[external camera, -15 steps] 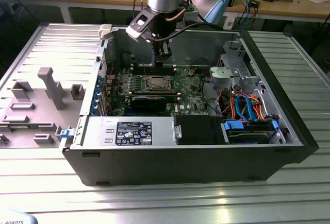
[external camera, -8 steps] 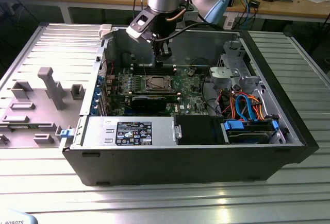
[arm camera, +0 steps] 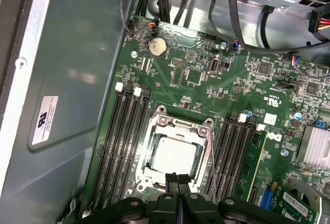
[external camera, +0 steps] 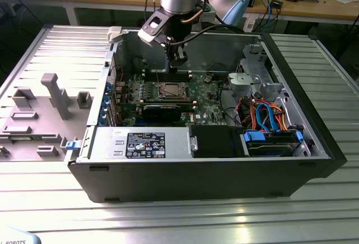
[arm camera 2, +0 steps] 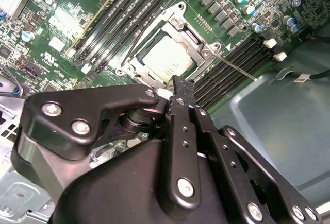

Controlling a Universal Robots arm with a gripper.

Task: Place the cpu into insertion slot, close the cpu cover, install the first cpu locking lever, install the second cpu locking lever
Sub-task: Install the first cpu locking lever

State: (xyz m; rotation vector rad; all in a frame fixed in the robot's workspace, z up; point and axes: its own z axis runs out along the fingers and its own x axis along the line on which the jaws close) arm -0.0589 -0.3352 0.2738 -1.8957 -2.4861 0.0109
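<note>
First wrist view: fingers [arm camera: 172,184] hide cpu [arm camera: 175,154] edge, perhaps touching.

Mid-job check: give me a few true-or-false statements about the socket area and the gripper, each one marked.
1. The cpu lies in the insertion slot. True.
2. The gripper holds the cpu. False: it is shut and empty, near the slot.
3. The cpu cover stands upright. False: it lies flat around the chip.
4. A coin battery sits on the motherboard. True.
</note>
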